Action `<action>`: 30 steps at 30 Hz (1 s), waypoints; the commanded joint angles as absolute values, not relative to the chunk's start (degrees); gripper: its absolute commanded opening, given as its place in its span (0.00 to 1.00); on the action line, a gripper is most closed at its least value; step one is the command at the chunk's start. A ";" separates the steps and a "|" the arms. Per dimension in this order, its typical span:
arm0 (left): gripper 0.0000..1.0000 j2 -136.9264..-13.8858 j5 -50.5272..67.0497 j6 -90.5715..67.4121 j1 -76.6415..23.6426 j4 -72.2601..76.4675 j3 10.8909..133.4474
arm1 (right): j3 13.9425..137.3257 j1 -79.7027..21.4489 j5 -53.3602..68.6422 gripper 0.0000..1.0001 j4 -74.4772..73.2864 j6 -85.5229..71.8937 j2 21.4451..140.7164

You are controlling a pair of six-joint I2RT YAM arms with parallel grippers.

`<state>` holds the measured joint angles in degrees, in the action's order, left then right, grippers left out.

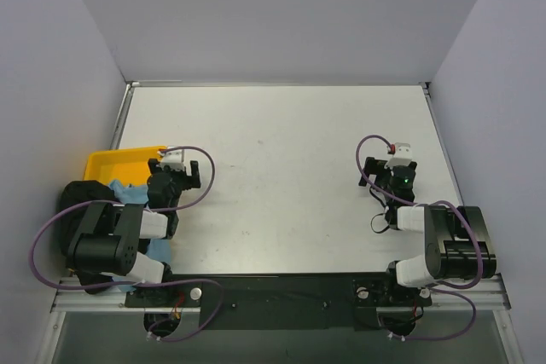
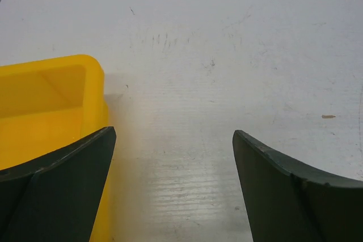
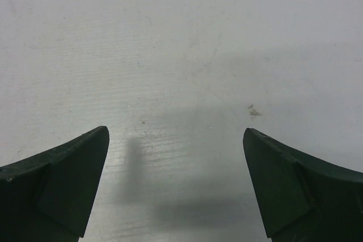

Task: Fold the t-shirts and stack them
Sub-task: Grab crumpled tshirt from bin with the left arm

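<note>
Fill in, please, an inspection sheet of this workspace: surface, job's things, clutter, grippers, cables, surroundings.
surface: white table, lightly scuffed, with a few small specks.
job's things: black t-shirt and light blue t-shirt, bunched at the left edge, partly under the left arm; not folded, not stacked.
clutter: yellow tray at the left edge, partly under the shirts.
grippers: left gripper open, empty, over bare table beside the tray; right gripper open, empty, over bare table.
cables: purple cables loop beside both arms.
surroundings: pale walls on three sides; metal rails at the table's edges, black panel along the front.
</note>
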<state>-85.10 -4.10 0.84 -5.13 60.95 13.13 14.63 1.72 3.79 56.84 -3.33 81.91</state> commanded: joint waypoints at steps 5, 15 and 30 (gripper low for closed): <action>0.95 -84.73 -4.31 0.70 -5.98 61.70 14.94 | 14.95 1.58 3.60 1.00 60.81 -3.43 80.16; 0.96 -67.33 8.03 16.25 -5.27 13.66 40.99 | 34.70 2.29 15.35 1.00 24.39 -12.64 61.45; 0.97 -82.88 -13.11 15.12 15.73 -74.07 84.73 | 59.32 -19.94 9.05 1.00 -4.48 -10.28 63.54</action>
<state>-79.83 -10.39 19.92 9.93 -47.72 80.25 55.48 -16.21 10.07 3.77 -12.49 61.32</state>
